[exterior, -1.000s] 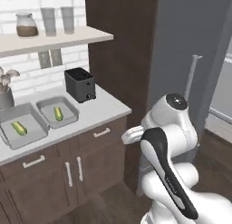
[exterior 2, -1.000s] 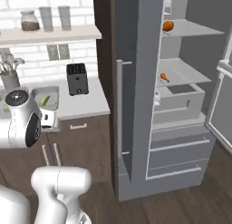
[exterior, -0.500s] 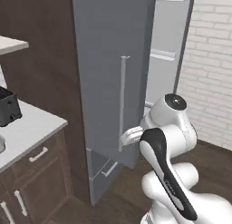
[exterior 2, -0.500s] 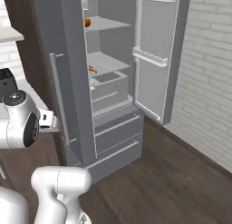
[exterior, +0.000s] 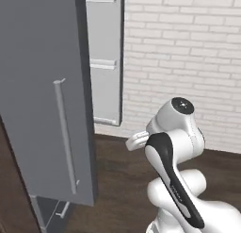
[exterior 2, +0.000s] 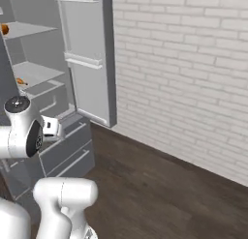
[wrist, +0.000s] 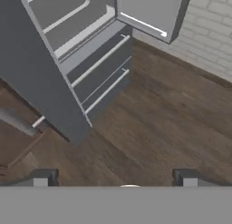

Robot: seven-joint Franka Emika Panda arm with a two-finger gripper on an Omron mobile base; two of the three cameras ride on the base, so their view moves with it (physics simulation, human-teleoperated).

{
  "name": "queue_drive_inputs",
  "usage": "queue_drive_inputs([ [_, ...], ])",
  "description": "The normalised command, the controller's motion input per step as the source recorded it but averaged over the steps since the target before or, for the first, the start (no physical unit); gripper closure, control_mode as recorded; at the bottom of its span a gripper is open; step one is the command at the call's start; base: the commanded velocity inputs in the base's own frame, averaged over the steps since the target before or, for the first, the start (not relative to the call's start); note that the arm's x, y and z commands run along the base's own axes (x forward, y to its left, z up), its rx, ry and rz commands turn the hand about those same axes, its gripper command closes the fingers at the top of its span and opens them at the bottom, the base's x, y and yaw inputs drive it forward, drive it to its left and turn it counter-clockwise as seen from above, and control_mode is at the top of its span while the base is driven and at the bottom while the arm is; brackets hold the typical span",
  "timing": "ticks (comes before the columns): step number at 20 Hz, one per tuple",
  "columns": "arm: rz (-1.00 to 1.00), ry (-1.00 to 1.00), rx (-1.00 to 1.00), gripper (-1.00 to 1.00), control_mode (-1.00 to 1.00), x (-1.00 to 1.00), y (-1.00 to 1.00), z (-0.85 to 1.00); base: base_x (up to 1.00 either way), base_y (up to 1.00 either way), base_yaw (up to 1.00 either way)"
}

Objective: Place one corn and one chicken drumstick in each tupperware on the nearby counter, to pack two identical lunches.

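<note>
Hand view looks down on the gripper (wrist: 115, 180), its 2 fingertips spread wide with nothing between them, over open dark wood floor (wrist: 158, 123) that runs to the brick wall (exterior 2: 184, 73). The fridge door (exterior: 47, 95) edge stands close on the left. A drumstick (exterior 2: 20, 81) lies on a fridge shelf. Since 1 second ago the base has swung off the counter, leaving corn and tupperware behind.

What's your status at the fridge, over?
Claw open, empty, aimed at the floor by the fridge drawers. Small orange items on the fridge shelves, too small to identify. Right fridge door open, left door open too.
</note>
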Motion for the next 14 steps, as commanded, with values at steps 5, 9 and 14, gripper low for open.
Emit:
queue_drive_inputs([
  [5,0.00,0.00,0.00,-1.00,1.00,0.00,0.00,0.00,0.05,-0.96,-0.41],
  [9,0.00,0.00,0.00,-1.00,1.00,0.00,0.00,0.00,0.63,-0.67,-0.08],
  [14,0.00,0.00,0.00,-1.00,1.00,0.00,0.00,0.00,0.95,-0.54,0.14],
])
